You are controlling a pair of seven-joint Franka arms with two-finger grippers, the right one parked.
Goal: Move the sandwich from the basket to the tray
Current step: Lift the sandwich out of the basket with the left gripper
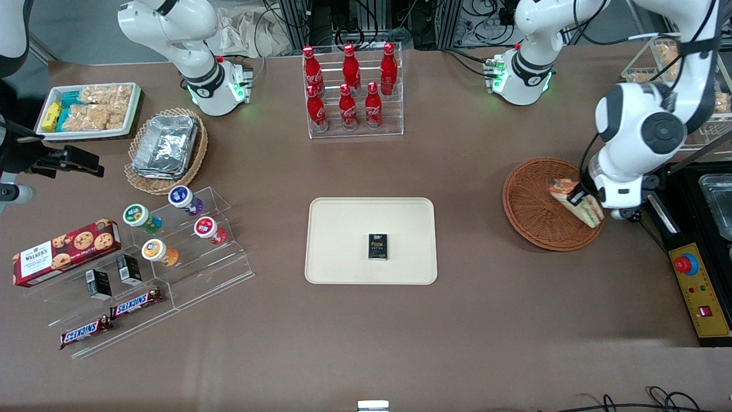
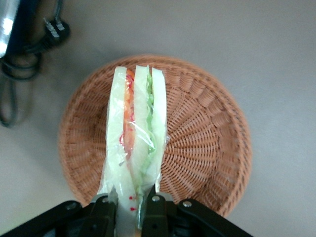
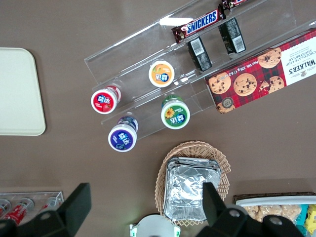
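The sandwich [image 1: 577,203], a wrapped wedge with pale bread and green, orange and red filling, is held in my left gripper [image 1: 579,198] over the reddish-brown wicker basket [image 1: 534,206]. In the left wrist view my gripper [image 2: 129,210] is shut on the sandwich [image 2: 136,138], which hangs above the basket [image 2: 207,133]. The cream tray [image 1: 343,229] lies at the middle of the table, toward the parked arm's end from the basket, with a small black box [image 1: 377,246] on it.
A rack of red bottles [image 1: 350,86] stands farther from the front camera than the tray. A yellow control box with a red button [image 1: 695,280] lies beside the basket toward the working arm's end. Snack displays and a foil-filled tan basket [image 1: 166,149] lie toward the parked arm's end.
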